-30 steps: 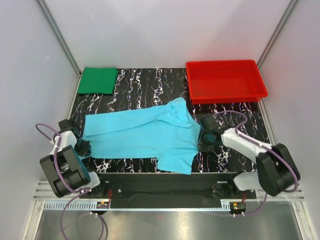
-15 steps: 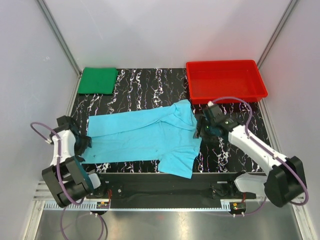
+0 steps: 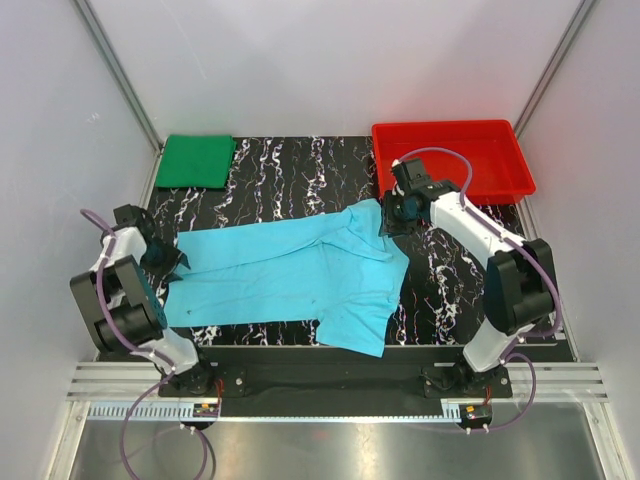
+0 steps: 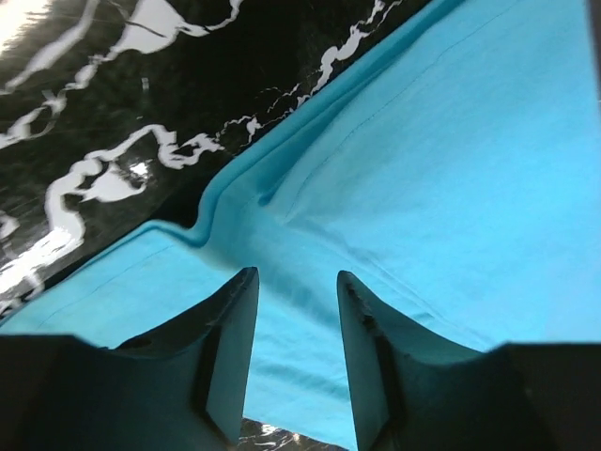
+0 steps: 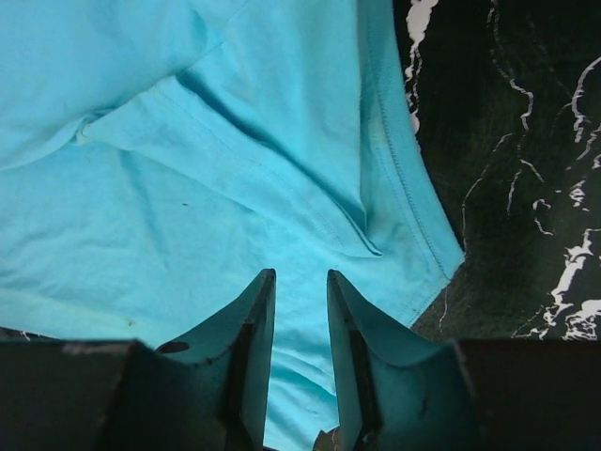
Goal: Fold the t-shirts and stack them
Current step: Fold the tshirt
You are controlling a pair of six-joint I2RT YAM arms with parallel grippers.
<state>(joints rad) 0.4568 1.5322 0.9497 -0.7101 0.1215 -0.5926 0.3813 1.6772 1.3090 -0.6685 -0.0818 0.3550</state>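
moved: right gripper [image 3: 390, 222] now at the far-right corner of the blue shirt [image 3: 290, 275], beside the tray [image 3: 450, 126], up from the shirt's near-right edge; left gripper [image 3: 163, 262] farther up the shirt's left edge than before.
hidden: shirt's left end under the left gripper; its far-right corner under the right gripper; tray's near-left corner behind the right arm.
hard to make out: whether either gripper's tips touch the cloth; how the shirt's layers lie at its right end.
cut off: both wrist views, only blue cloth and marbled table [image 3: 290, 175], the shirt running out of frame.
tray: red, at the table's far right; both shirts outside it.
left gripper: fingers [image 4: 230, 348] spread, flat cloth showing through the gap, nothing pinched; a small fold at the shirt's edge just beyond the tips.
right gripper: fingers [image 5: 254, 348] a narrow way apart, not pressed together, nothing pinched.
blue shirt: laid lengthwise across the table's middle, wrinkled, one flap reaching the near edge.
green shirt [image 3: 196, 160]: folded square, far-left corner, well apart from the blue shirt.
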